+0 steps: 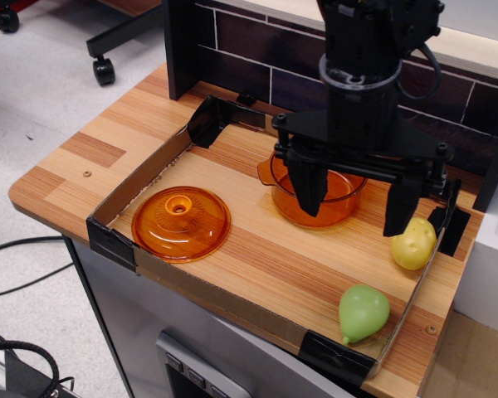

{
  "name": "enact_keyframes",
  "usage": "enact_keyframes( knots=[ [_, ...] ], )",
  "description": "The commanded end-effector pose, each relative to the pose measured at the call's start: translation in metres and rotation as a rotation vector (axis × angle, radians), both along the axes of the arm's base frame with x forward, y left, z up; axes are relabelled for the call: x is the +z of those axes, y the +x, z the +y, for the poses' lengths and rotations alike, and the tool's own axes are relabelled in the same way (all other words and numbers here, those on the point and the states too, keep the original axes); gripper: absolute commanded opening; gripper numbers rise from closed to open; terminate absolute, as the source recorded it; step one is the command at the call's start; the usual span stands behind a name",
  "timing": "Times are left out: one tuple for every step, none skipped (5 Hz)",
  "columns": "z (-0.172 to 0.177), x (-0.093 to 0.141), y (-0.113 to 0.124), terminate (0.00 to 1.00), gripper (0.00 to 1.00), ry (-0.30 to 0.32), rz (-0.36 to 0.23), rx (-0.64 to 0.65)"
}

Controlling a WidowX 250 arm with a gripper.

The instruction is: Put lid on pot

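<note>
Hanging wide open and empty over the wooden table [257,265], the pincer [354,199] fronts a brick-patterned wall [257,58].

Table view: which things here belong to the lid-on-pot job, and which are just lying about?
Job: lid, lying knob up on the table left of the pot; gripper, fingers open over the pot.
Lying about: yellow toy potato, green fruit.

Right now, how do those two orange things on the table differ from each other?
The lid is a shallow dome with a small ring knob at its centre; the pot is deeper, straight-sided and open on top. The lid lies alone near the front left corner of the table, while the pot sits farther back, partly hidden behind the open gripper. Both are round, translucent orange plastic and look similar in width.
</note>
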State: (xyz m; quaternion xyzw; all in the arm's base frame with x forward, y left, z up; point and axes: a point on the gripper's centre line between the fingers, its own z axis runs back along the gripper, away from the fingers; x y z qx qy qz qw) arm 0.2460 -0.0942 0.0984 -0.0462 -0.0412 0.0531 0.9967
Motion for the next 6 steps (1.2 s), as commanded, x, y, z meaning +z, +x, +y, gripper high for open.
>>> enact_keyframes(
  knots=[
    [0.000,0.000,0.000,0.00,1.00,0.000,0.000,0.000],
    [0.027,0.007,0.003,0.00,1.00,0.018,0.012,-0.012],
    [0.052,0.012,0.008,0.00,1.00,0.057,0.014,0.025],
    [0.073,0.004,0.007,0.00,1.00,0.078,0.021,0.010],
    [0.091,-0.010,0.007,0.00,1.00,0.114,0.055,-0.037],
    [0.109,-0.022,0.008,0.00,1.00,0.093,0.038,-0.060]
  ],
)
